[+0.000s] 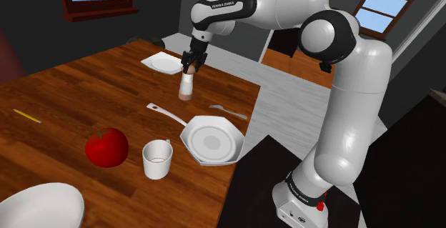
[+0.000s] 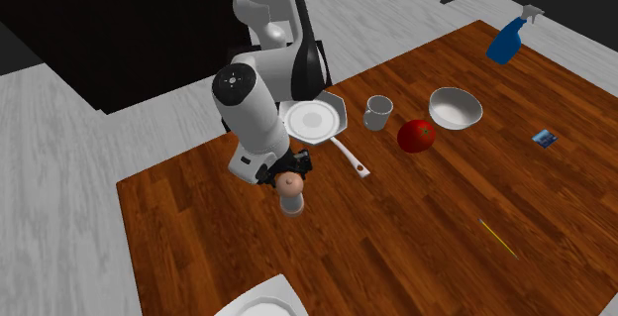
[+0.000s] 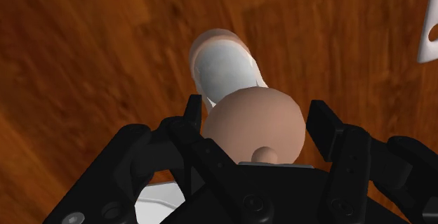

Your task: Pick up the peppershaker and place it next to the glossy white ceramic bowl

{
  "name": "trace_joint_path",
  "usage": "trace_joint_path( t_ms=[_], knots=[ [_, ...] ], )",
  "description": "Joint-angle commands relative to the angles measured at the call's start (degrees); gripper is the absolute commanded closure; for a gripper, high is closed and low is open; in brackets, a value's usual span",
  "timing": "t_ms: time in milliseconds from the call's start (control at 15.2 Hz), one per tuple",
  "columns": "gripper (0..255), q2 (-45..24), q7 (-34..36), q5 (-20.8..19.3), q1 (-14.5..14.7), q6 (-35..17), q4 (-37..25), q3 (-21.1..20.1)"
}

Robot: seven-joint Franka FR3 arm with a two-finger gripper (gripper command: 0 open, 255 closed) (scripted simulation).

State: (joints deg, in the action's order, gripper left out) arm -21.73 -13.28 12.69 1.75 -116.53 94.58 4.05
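Over the counter [image 1: 86, 98], mid-surface: end effector [image 1: 191, 68] open around the brown cap of the peppershaker [image 1: 187, 86], which stands upright, long axis vertical. Round white bowl [image 1: 39, 205] sits well apart toward the shoulder view's lower left, past tomato [image 1: 106, 146] and mug [image 1: 157, 159].

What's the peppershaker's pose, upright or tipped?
Upright: the peppershaker runs vertically below the claw, whose open fingers straddle its brown cap. Lifted or resting on the table: resting on the table.
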Motion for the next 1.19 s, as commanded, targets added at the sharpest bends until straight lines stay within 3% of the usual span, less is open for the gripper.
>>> trace_joint_path(
  t_ms=[0, 462, 1122],
  knots=[
    [255, -0.01, 0.0, 0.0, 0.0, 0.0, 0.01, 0.0],
    [255, -0.01, 0.0, 0.0, 0.0, -0.01, 0.01, 0.0],
    [255, 1.91, 1.31, -0.69, -0.07, 6.73, -4.92, 0.21]
  ],
)
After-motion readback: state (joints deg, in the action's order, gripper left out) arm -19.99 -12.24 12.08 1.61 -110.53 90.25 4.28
